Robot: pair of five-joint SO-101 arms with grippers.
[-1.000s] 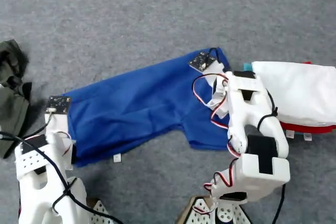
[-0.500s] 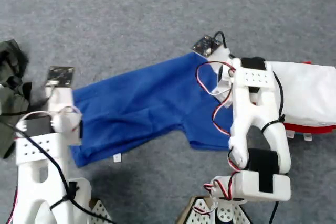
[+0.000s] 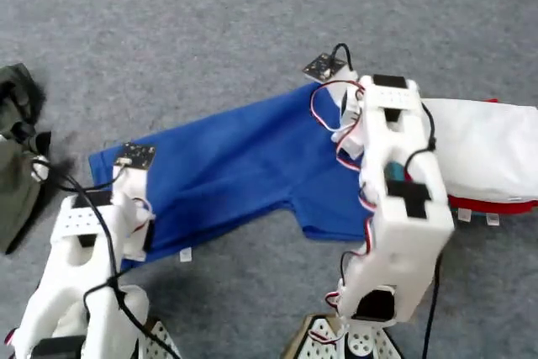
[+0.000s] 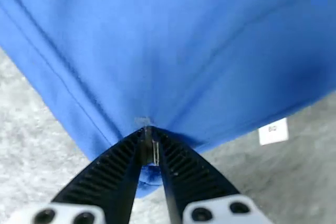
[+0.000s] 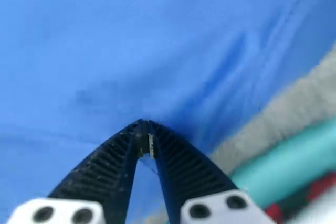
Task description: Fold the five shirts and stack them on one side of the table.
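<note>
A blue shirt [image 3: 235,170] lies spread across the middle of the grey table, folded lengthwise. My left gripper [image 4: 148,141] is shut on the blue shirt's [image 4: 173,51] lower left edge, near a small white tag [image 4: 273,131]; its arm [image 3: 92,241] stands at the front left. At the shirt's right end my right gripper [image 5: 144,142] is shut on the blue cloth [image 5: 131,40], with its arm [image 3: 395,182] over that end. To the right a stack of folded shirts [image 3: 487,157] has white on top and red beneath.
A dark green shirt [image 3: 18,149] is crumpled at the table's left edge. Teal and red edges of the stack [image 5: 283,171] lie close beside my right gripper. Bare grey table [image 3: 210,39] stretches behind the blue shirt.
The left arm shifted to the right along the shirt's lower left edge. The right arm shifted toward the far end; the shirt's left end moved slightly.
</note>
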